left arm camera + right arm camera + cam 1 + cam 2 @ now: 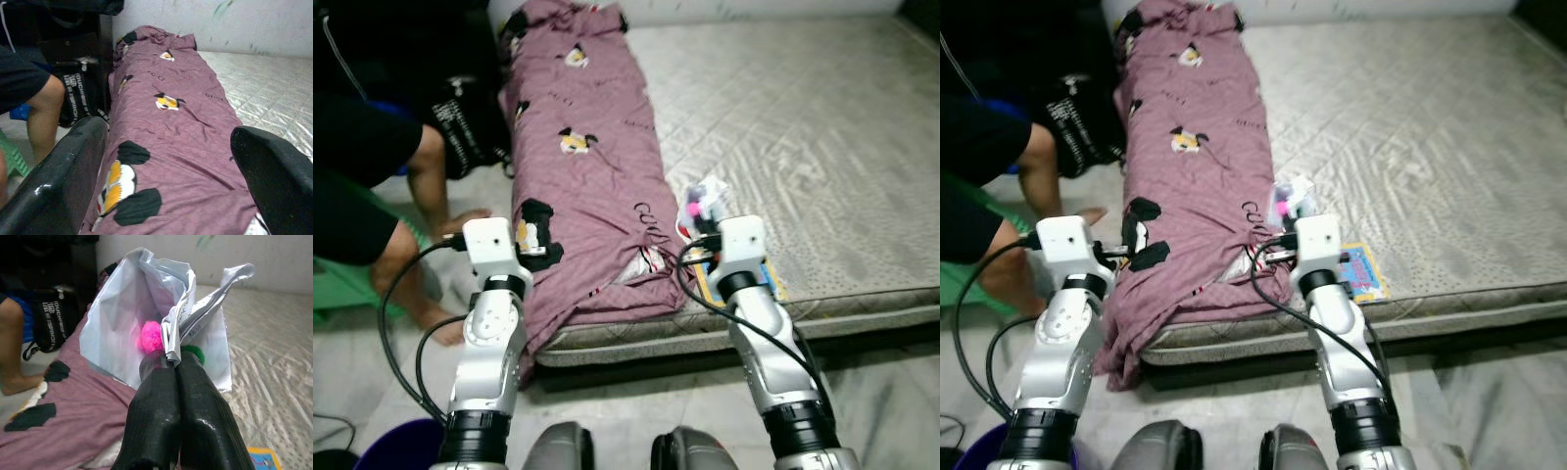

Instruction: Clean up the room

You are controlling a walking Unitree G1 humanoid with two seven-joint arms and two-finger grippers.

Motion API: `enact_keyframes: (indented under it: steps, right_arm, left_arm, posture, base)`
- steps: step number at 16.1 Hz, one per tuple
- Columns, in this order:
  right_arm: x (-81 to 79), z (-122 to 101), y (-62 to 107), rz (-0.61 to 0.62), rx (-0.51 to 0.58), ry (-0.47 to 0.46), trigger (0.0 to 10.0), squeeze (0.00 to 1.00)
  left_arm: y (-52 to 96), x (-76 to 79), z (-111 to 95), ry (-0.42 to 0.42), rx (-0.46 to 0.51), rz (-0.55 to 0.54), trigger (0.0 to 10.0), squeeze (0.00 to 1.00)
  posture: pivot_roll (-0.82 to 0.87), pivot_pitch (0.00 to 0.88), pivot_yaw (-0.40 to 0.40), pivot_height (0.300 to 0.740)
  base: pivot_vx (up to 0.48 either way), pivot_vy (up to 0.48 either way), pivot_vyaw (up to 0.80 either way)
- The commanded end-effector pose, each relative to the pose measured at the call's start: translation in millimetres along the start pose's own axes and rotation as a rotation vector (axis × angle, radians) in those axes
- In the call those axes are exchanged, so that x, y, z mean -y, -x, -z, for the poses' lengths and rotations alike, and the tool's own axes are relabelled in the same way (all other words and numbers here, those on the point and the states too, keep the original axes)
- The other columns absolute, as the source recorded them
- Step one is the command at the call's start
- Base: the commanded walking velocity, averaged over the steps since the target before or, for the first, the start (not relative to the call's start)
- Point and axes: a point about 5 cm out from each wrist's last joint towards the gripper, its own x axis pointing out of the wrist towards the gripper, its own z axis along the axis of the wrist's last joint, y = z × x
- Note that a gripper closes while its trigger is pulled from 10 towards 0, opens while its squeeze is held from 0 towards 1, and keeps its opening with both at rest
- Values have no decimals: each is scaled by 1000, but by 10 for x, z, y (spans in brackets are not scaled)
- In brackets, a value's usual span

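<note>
Two tools are at work over the near end of the bed [822, 147]. The right tool [168, 363] is closed tight on a crumpled clear plastic bag [146, 313], pinched at a bunched fold of its edge, with the rest of the bag standing up loosely above the fingertips. Inside it a pink fluffy ball [151, 337] and something green can be made out. In the head views the bag [703, 201] is seen at the right side of the maroon blanket [582, 166], just above the mattress and near a colourful flat book or card [1363, 271] lying at the bed's near edge.

The bag is judged to be very light, thin and limp, and probably slippery; it is likely to sag and swing when carried, and its contents could spill if the mouth tips downward. A grip on gathered material near the opening, as held now, is judged the soundest, since a single flat layer could slide out.

The left tool [166, 161] is spread wide, empty, and poised just above the blanket's near end, with the printed cartoon patches between its fingers [68, 171]. The blanket is judged soft, bulky and heavier, best taken at a bunched fold.

A person's legs [421, 196] are seen beside the bed, on the robot's left.
</note>
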Motion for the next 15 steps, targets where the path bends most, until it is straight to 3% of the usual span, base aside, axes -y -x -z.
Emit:
enact_keyframes:
  steps: [1,15]
  right_arm:
    - [-55,-39,-13,-28,22,7,10000,0]
    - [-61,-30,-10,-44,22,15,10000,0]
  left_arm:
    - [-6,-37,-8,-17,6,-11,10000,0]
    - [-11,-23,-8,-20,5,-16,10000,0]
  posture:
    - [23,76,13,740]
    - [16,87,9,740]
  base:
    - [0,0,0]
    - [0,0,800]
